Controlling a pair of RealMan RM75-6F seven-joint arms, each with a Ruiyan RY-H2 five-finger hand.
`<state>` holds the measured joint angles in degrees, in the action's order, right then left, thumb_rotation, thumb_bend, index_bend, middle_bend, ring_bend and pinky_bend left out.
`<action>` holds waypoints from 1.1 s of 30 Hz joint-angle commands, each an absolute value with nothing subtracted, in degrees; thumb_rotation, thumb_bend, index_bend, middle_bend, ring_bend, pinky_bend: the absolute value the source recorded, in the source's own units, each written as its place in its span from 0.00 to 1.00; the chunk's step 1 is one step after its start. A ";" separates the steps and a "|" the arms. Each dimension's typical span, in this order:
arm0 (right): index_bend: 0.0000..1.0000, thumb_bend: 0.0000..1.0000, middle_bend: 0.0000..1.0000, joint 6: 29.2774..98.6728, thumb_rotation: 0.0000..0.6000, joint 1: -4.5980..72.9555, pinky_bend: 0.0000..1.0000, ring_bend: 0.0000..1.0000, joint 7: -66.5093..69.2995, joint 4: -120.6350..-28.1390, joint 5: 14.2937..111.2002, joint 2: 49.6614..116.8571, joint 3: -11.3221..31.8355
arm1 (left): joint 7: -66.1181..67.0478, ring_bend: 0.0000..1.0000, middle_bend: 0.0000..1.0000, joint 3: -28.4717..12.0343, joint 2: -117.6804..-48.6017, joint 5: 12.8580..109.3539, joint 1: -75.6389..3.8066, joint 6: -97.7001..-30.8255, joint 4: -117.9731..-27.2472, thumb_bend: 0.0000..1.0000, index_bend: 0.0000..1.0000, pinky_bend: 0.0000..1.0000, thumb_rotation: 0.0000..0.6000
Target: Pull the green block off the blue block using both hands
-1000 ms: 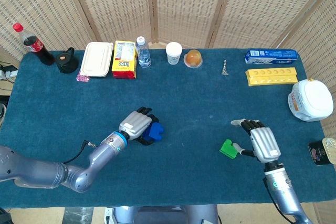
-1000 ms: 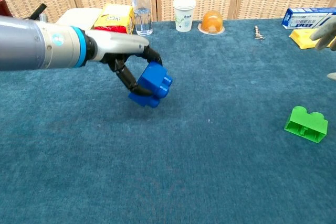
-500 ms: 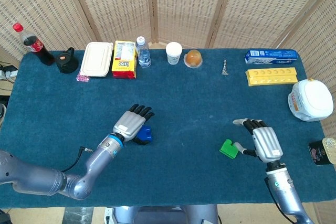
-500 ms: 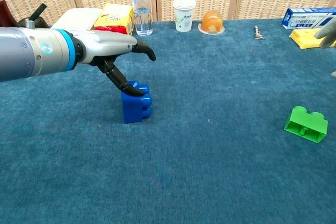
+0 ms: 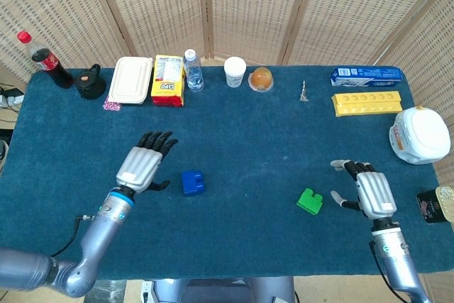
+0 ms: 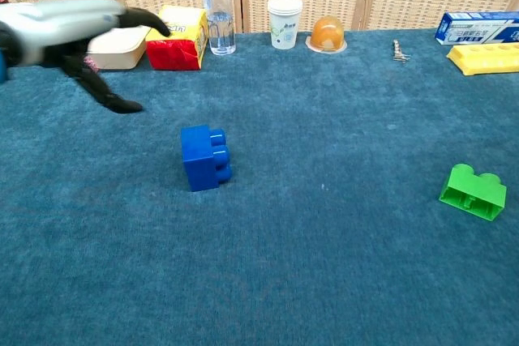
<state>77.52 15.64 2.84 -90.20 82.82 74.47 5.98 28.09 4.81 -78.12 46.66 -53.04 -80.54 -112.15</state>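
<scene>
On the blue-carpeted table (image 5: pixel 234 125), before wicker screens (image 5: pixel 248 5), my left hand (image 5: pixel 144 164) and right hand (image 5: pixel 372 191) hover open; the blue block (image 5: pixel 191 182) and green block (image 5: pixel 309 201) lie well apart.

the blue block (image 6: pixel 206 157) stands alone on the blue cloth of the table (image 6: pixel 324 281), and the left hand (image 6: pixel 77 38) hangs up and to the left of it, apart from it, fingers spread and holding nothing. well to the right of the blue block and a little nearer the camera lies the green block (image 6: pixel 473 192), separate and tilted on the cloth. beyond the blue block, along the far edge, stand a yellow box (image 6: pixel 177 36), a water bottle (image 6: pixel 216 8), a paper cup (image 6: pixel 285 21) and an orange item under a clear dome (image 6: pixel 327 34), with a yellow tray (image 6: pixel 486 57) far off to the right.
</scene>
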 commanded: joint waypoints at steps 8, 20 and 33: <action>0.29 0.30 0.39 78.26 1.00 13.56 0.30 0.38 -4.72 -91.64 79.69 74.25 5.38 | 18.36 0.00 0.07 13.85 -72.58 63.18 -32.29 -97.17 -111.94 0.25 0.13 0.00 0.92; 0.30 0.30 0.39 84.41 1.00 8.66 0.30 0.38 -10.58 -94.48 79.14 74.40 3.90 | 14.96 0.00 0.07 17.57 -70.48 71.50 -14.61 -108.31 -109.26 0.25 0.13 0.00 0.91; 0.31 0.30 0.41 87.47 1.00 4.94 0.30 0.38 -11.81 -95.72 79.56 72.81 2.93 | 14.84 0.00 0.07 14.12 -71.11 76.80 -7.27 -106.81 -107.87 0.25 0.13 0.00 0.91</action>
<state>87.45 4.99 -11.86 -95.75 79.55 72.85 2.91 14.92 14.60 -71.29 76.14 -7.60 -107.72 -107.41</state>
